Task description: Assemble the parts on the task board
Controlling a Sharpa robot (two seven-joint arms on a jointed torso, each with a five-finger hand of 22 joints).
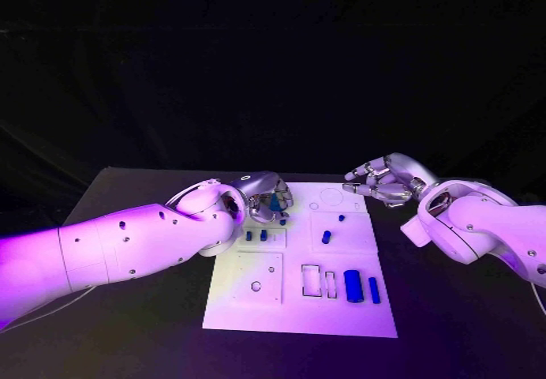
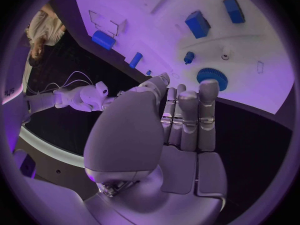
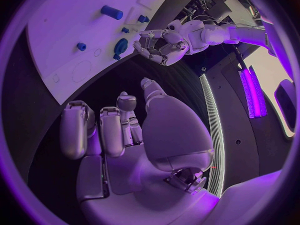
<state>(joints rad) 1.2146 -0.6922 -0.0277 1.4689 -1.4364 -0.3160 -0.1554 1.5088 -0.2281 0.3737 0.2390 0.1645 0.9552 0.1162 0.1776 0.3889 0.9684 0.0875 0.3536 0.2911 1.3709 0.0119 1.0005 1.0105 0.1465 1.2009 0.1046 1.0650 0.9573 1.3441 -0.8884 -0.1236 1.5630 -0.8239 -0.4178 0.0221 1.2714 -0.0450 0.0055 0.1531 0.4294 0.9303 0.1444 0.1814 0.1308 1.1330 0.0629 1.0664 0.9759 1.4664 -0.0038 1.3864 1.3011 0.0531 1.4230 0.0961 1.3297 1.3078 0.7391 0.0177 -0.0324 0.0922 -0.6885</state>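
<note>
1. White task board [image 1: 298,316] lies mid-counter [image 1: 136,189], blue parts [image 1: 353,285] on it, a blue gear [image 2: 212,75] near its far left edge
2. Left robot hand [image 1: 268,199] hovers by the gear, fingers partly curled, holding nothing, likely lining up a grasp
3. Right robot hand [image 1: 385,181] waits off-board, loosely curled, empty

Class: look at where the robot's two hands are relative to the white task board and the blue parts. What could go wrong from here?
1. The left hand hovers over the task board, close to the blue gear and small pegs; a careless descent might knock them.
2. The large blue cylinder lies on its side, so a nudge could roll it.
3. The right hand, off the board's edge, may bump the board reaching in.
</note>
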